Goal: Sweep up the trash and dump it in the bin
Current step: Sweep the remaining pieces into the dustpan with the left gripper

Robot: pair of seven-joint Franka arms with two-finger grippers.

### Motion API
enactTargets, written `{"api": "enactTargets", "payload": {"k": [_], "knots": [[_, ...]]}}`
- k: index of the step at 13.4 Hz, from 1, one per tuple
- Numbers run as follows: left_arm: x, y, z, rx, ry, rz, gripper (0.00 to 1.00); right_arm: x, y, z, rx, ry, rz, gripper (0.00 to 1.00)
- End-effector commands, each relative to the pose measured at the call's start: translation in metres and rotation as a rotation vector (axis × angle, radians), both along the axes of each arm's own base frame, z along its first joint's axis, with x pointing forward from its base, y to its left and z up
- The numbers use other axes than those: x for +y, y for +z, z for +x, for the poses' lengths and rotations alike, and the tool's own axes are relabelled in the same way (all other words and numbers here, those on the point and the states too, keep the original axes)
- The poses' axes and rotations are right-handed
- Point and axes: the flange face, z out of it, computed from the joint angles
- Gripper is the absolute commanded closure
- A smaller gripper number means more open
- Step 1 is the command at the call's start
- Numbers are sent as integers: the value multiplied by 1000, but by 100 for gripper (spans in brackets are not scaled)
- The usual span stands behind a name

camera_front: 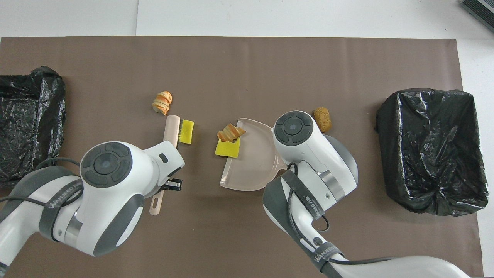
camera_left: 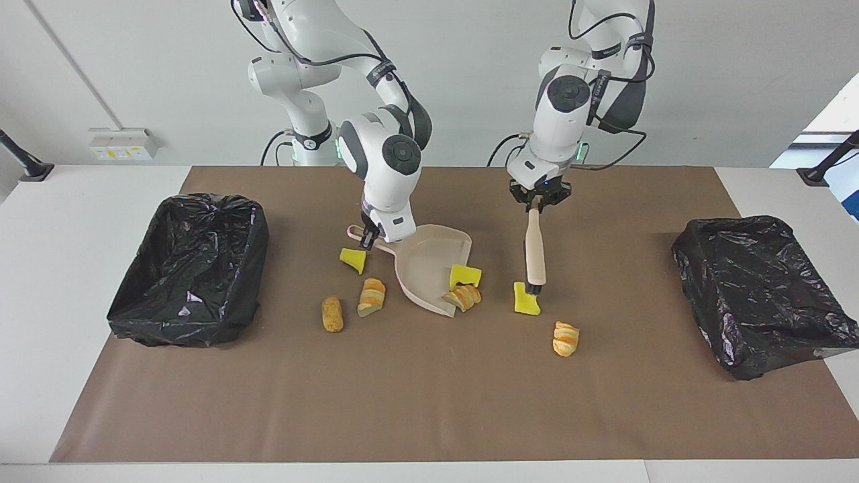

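My left gripper (camera_left: pixel 535 203) is shut on the handle of the beige brush (camera_left: pixel 535 251), whose dark bristles touch a yellow sponge wedge (camera_left: pixel 525 299). My right gripper (camera_left: pixel 368 239) is shut on the handle of the beige dustpan (camera_left: pixel 429 265), which lies on the brown mat. At the pan's open lip sit another yellow wedge (camera_left: pixel 465 275) and a striped croissant piece (camera_left: pixel 463 297). Loose trash on the mat: a croissant piece (camera_left: pixel 566 338) farther out than the brush, a yellow wedge (camera_left: pixel 353 259) under the right gripper, a croissant piece (camera_left: pixel 371 296) and a brown nugget (camera_left: pixel 332 314).
Two black-lined bins stand on the table, one (camera_left: pixel 191 268) at the right arm's end and one (camera_left: pixel 762 295) at the left arm's end. The brown mat (camera_left: pixel 429 402) covers most of the table.
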Motion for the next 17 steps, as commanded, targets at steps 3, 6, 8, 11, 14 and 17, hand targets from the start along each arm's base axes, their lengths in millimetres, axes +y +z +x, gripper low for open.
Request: {"api": "enactTargets", "payload": {"k": [3,6,8,11,14,17], "knots": [[52,-16,100,-8,-50,16,100,0,2,-5,-2,-22,-2,100],[97,-22,151,-23,-59,49,100,-4,-3,0,-1,40,27,100],[98,-40,156,-11,-79,48,100,-3,-8,-1,-12,37,34,100],[84,-51,137,34,-98,44,100,-4,-14,-4,-4,41,32,100],[27,-58,97,64,-136,21,100,-3,-14,-4,-10,42,35,100],[-34,-58,57,93,-98,-36,100,-4,-14,-4,-8,42,34,100]]}}
